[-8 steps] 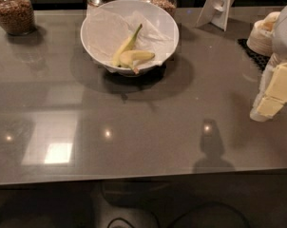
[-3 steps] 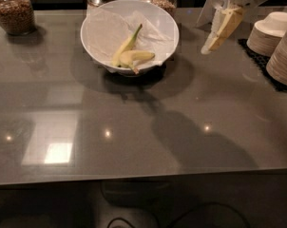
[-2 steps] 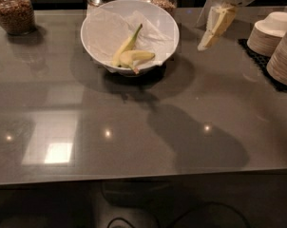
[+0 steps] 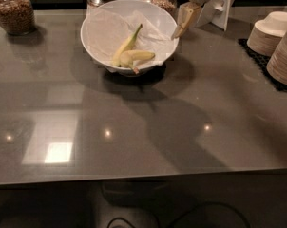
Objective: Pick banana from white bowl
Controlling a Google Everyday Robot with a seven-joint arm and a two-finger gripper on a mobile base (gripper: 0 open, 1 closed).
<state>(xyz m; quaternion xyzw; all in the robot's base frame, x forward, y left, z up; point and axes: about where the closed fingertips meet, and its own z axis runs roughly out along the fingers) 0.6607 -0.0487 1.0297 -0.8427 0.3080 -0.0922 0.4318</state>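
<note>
The white bowl (image 4: 98, 37), large and lined with crumpled white paper, stands at the back middle of the grey table. In it lie a short plump yellow banana (image 4: 136, 57) with a dark tip and a longer, slimmer banana (image 4: 126, 44) with a greenish stem. My gripper (image 4: 184, 19) hangs above the bowl's right rim, up and to the right of the bananas, not touching them.
Stacks of small beige paper bowls (image 4: 276, 42) stand on a black mat at the right edge. Glass jars of grain (image 4: 13, 9) line the back. A white sign stand (image 4: 222, 6) is behind the gripper. The grey tabletop (image 4: 143, 127) spreads in front.
The gripper has swung from the right side of the table up and leftward, and now sits over the bowl's right rim. The bananas have not moved.
</note>
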